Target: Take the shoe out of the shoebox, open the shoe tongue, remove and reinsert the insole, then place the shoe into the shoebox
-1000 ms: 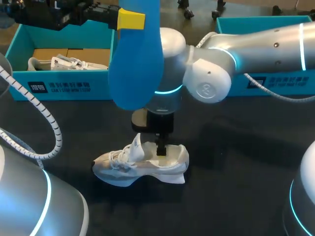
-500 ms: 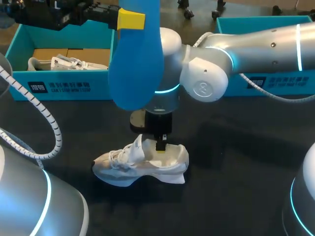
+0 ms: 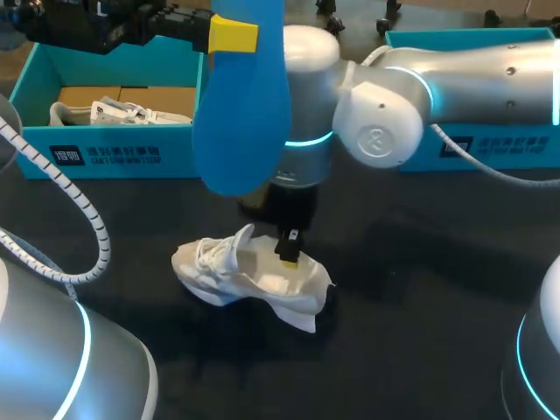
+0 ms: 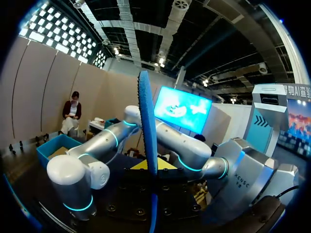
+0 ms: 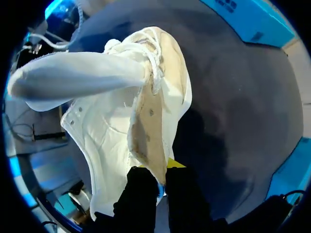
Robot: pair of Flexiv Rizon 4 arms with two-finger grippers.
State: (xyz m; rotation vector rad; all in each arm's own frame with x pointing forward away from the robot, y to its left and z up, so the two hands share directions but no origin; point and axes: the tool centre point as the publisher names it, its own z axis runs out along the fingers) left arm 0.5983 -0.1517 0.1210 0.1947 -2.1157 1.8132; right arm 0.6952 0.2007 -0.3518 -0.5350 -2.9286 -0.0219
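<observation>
Right, the big change over the last second is the shoe (image 3: 236, 276): my right hand (image 3: 287, 252) has come up and swung a little, and the shoe has come with it. It now sits skewed on the dark surface (image 3: 420, 262), toe end turned away from me and heel end nearer, where a moment ago it lay square and flat. The right wrist view shows why. The two fingers are nearly together, pinched from both sides on the edge of the shoe's opening near the heel, with the tan lining between them. I cannot tell from the head view whether the sole is fully clear of the surface or only tipped.

My left hand (image 3: 234, 35) hangs high by the far right corner of the shoebox (image 3: 105, 157), closed on the blue insole (image 3: 241, 114), which hangs broad side towards the head camera and shows edge-on in the left wrist view. It has not moved.

So as I judge it, removal is done and I am steadying and angling the shoe so that its opening faces the insole for reinsertion. The grip is on a thin, soft edge, so the shoe could twist or slip as the insole pushes in. A second shoe (image 3: 118, 112) lies in the shoebox
</observation>
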